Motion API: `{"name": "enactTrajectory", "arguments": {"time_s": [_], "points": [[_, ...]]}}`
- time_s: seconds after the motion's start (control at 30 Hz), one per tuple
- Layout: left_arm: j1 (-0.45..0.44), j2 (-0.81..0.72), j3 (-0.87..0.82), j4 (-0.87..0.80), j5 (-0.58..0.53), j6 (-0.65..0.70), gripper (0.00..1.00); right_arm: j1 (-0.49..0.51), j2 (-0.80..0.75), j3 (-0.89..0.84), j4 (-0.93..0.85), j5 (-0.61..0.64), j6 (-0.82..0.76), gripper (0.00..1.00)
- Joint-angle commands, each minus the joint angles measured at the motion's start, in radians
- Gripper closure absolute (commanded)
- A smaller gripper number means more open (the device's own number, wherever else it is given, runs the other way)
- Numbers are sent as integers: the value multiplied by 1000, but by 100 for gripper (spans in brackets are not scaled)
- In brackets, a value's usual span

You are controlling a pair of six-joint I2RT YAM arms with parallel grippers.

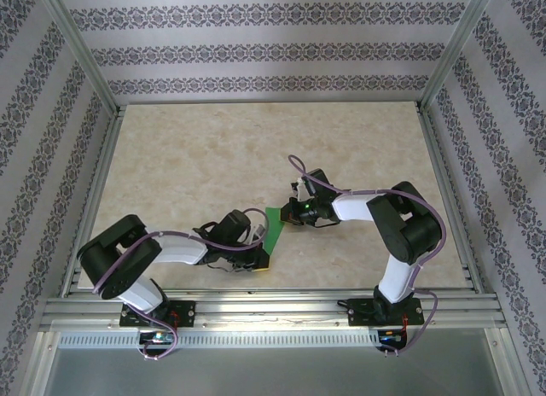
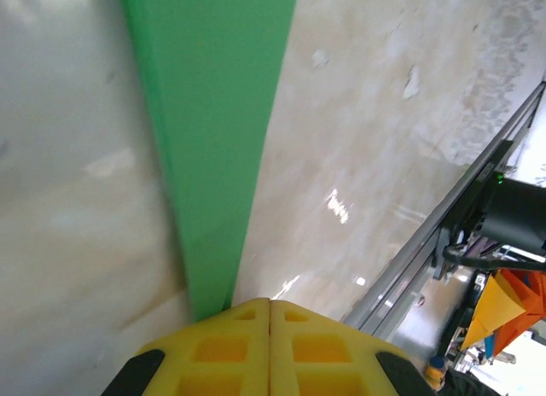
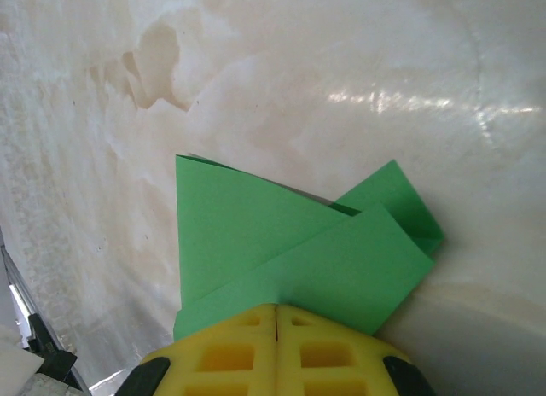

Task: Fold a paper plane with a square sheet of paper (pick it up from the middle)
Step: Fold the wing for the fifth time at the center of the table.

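Patterned wallpaper (image 1: 256,50) lines three sides of the cell. The beige marbled surface (image 1: 196,157) is glossy, with glare streaks in both wrist views, and an aluminium rail (image 1: 273,304) bounds its near edge. The green sheet of paper (image 1: 275,229) is at the near-centre of the surface, spanning the gap between my two pincers. My left pincer (image 1: 258,259) is shut at its near end; the left wrist view shows the pincer (image 2: 270,304) with a long green strip (image 2: 213,114) running out from under one finger, beside the seam. My right pincer (image 1: 293,212) pinches the far end; the right wrist view has the pincer (image 3: 275,309) clamped on overlapping folded layers (image 3: 256,234). I cannot tell whether the paper is touching the surface.

Judgement: the paper is very light and thin, limp where single and stiffer along the creases. It will likely slide on this glossy top and tear if my arms pull apart. The best hold is on the layered edges, close to a crease.
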Motion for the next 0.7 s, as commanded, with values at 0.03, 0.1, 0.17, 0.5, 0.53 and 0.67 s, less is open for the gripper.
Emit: {"name": "enactTrajectory", "arguments": {"time_s": [0.03, 0.1, 0.17, 0.5, 0.53, 0.67], "points": [[-11, -67, 9, -136, -19, 52, 92, -15, 24, -31, -58, 80, 0, 98], [-11, -111, 39, -141, -44, 60, 92, -15, 25, -29, -56, 76, 0, 98], [-10, -154, 76, -129, -74, 64, 92, -14, 23, -30, -57, 75, 1, 98], [116, 33, 289, -150, -55, 136, 92, -11, 29, -26, -51, 60, 4, 97], [116, 61, 310, -153, -50, 148, 93, -10, 31, -26, -50, 59, 7, 97], [116, 151, 362, -196, -73, 168, 98, -8, 27, -28, -42, 60, 13, 97]]}}
